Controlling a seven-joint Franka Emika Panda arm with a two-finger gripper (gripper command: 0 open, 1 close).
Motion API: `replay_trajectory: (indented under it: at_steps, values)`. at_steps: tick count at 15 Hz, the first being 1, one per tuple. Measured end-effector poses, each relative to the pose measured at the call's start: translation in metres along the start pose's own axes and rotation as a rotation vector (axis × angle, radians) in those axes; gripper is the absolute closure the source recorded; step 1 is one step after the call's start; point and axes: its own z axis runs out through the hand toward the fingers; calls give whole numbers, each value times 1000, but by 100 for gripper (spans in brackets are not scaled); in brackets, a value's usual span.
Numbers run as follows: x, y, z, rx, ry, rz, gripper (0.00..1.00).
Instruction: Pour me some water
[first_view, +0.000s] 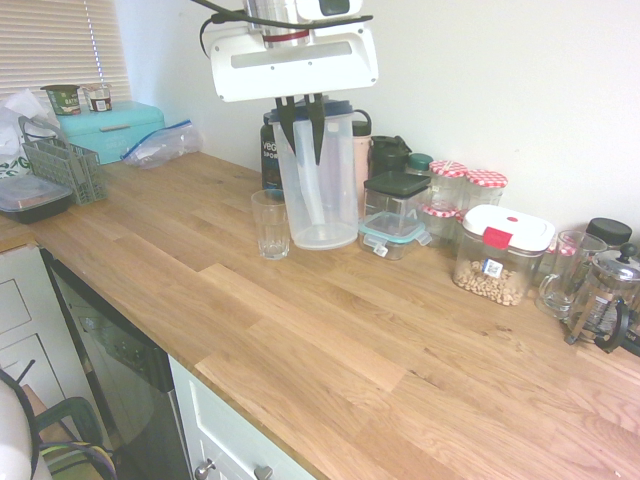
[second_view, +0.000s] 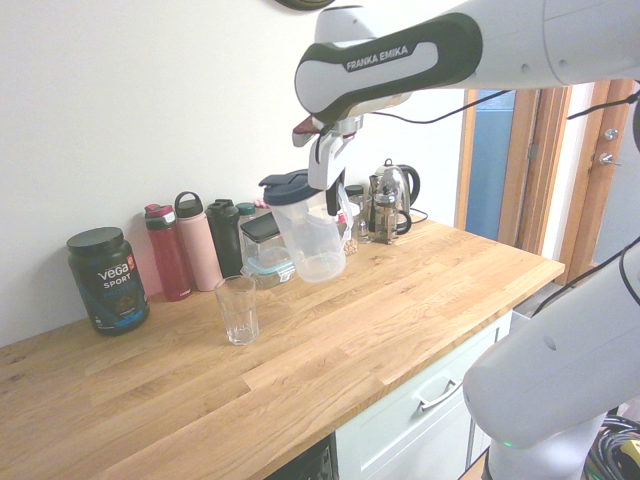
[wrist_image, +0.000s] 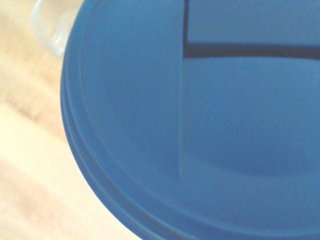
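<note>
Above the worktop (first_view: 300, 330):
Gripper (first_view: 301, 130): pointing steeply down, clamped on the pitcher (first_view: 322, 200)
Pitcher: airborne, tilted, beside the glass (first_view: 270, 224)

White arm reaches in from above, wrist turned so the gripper (first_view: 301, 125) points almost straight down, dark fingers (second_view: 326, 170) clamped tight on the handle of the pitcher (first_view: 318, 190), carrying it clear of the countertop (first_view: 300, 330).

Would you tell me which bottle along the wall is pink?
The pink bottle, with a black loop lid, stands between the red bottle and the black bottle.
</note>
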Motion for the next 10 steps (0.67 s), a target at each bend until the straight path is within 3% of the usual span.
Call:
replay_trajectory:
  at_steps: [10]
  values:
    - [33, -81, 12, -355, -148, -497, 100]
